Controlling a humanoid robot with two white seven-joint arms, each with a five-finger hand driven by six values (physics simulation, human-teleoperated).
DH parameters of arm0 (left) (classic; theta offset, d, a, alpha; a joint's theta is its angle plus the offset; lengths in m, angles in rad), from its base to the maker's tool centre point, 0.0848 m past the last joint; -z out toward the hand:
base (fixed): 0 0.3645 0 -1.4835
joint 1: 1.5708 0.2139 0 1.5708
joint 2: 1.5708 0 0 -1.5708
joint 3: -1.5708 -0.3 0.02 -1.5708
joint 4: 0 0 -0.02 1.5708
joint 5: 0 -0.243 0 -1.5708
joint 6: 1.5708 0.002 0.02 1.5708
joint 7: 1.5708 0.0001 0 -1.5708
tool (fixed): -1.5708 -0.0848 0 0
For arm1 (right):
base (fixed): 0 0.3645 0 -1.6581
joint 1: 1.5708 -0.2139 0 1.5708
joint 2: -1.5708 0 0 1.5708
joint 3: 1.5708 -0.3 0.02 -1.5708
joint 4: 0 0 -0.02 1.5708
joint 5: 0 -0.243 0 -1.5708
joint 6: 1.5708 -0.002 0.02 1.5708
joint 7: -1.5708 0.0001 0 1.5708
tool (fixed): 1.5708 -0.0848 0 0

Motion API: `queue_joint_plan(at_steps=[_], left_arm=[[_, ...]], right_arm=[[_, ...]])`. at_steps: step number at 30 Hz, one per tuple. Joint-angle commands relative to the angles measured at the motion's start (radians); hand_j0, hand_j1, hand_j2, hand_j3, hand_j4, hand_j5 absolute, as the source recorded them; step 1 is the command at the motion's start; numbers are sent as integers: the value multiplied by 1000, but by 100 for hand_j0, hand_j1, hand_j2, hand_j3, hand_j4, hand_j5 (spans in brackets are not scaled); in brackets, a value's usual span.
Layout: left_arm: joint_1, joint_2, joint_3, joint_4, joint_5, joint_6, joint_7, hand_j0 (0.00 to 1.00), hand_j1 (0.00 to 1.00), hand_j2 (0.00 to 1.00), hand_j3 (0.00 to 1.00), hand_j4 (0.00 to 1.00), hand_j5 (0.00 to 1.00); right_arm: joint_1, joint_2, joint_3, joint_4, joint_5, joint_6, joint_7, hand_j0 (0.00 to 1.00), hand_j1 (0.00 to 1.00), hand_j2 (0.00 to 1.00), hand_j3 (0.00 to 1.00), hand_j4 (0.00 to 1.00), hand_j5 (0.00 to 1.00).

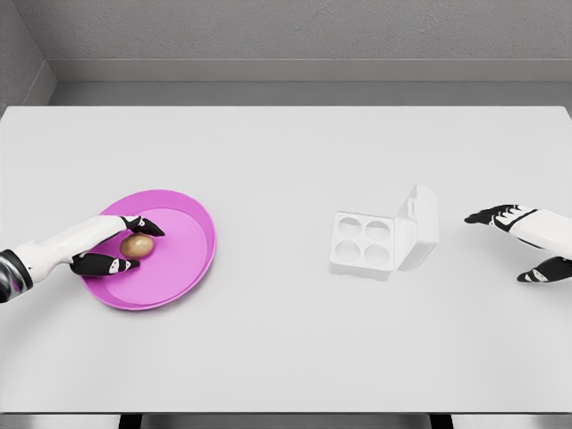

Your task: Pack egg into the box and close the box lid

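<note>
The left arm was cut off by the picture's edge at nine o'clock and the right arm at three o'clock, the left hand [114, 245] hid part of the egg [137, 247], and the surface [286, 357] ran past the side edges.

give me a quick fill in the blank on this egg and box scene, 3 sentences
1. The egg lies on a plate whose colour is ____.
2. The white box has ____ empty cups, and its lid stands open.
3. The hand with fingers on either side of the egg is the ____ hand; the right hand is beside the box, apart from it.

Missing words: pink; four; left
</note>
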Motion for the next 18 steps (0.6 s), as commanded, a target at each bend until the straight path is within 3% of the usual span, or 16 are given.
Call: queue_joint_plan(at_steps=[1, 7, 13, 18], left_arm=[[0, 1, 0, 0, 2, 2, 0, 69, 69, 69, 69, 69, 69], [0, 1, 0, -1, -13, 2, 0, 67, 67, 67, 67, 67, 67], [0, -1, 0, -1, -13, -1, 0, 56, 56, 56, 56, 56, 56], [8, 1, 0, -8, -13, 1, 0, 56, 56, 56, 56, 56, 56]], right_arm=[[0, -2, 0, -1, -7, 2, -1, 100, 100, 100, 100, 100, 100], [0, -1, 0, 1, -7, 2, -1, 100, 100, 100, 100, 100, 100], [2, -2, 0, 1, -7, 2, -1, 100, 100, 100, 100, 100, 100], [0, -2, 0, 1, -7, 2, -1, 100, 100, 100, 100, 100, 100]])
